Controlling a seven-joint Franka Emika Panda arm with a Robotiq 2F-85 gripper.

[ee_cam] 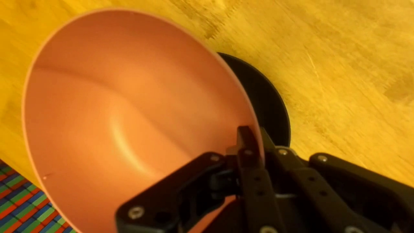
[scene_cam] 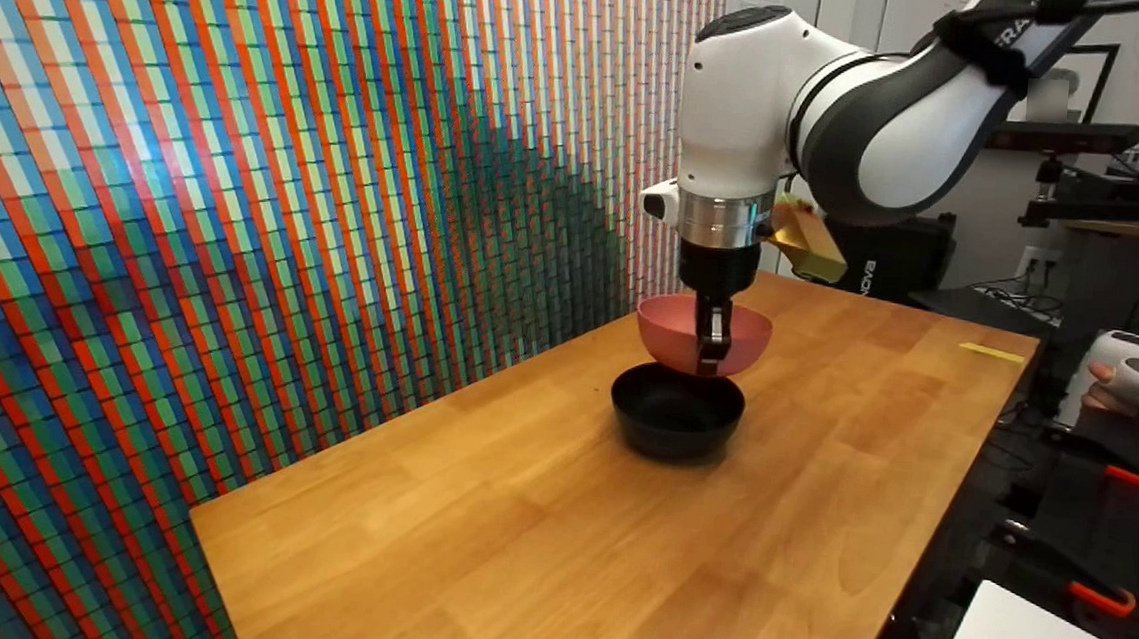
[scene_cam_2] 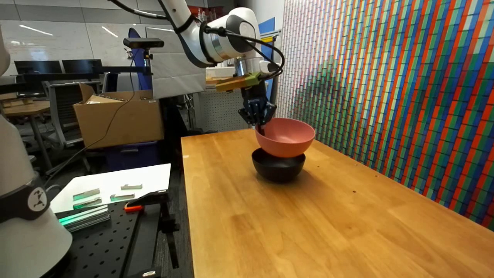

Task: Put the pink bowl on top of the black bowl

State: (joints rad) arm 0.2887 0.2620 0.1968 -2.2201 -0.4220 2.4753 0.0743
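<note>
The pink bowl [scene_cam: 661, 338] hangs upright and roughly level above the black bowl [scene_cam: 674, 429] in both exterior views. In an exterior view the pink bowl [scene_cam_2: 288, 135] hides the back part of the black bowl [scene_cam_2: 277, 168]. I cannot tell whether they touch. My gripper [scene_cam: 711, 355] points down, shut on the pink bowl's rim, one finger inside and one outside. The gripper also shows in an exterior view [scene_cam_2: 261, 130] and in the wrist view [ee_cam: 254, 130]. In the wrist view the pink bowl [ee_cam: 110, 106] covers most of the black bowl [ee_cam: 269, 103].
The bowls are over a wooden table [scene_cam: 514, 536]. A colourful tiled wall [scene_cam: 288, 190] runs along one long side of it. A black bench [scene_cam_2: 108, 247] with a white board [scene_cam_2: 115, 183] and metal pieces stands beyond the other side. A yellow strip [scene_cam: 991, 352] lies near the table's far edge.
</note>
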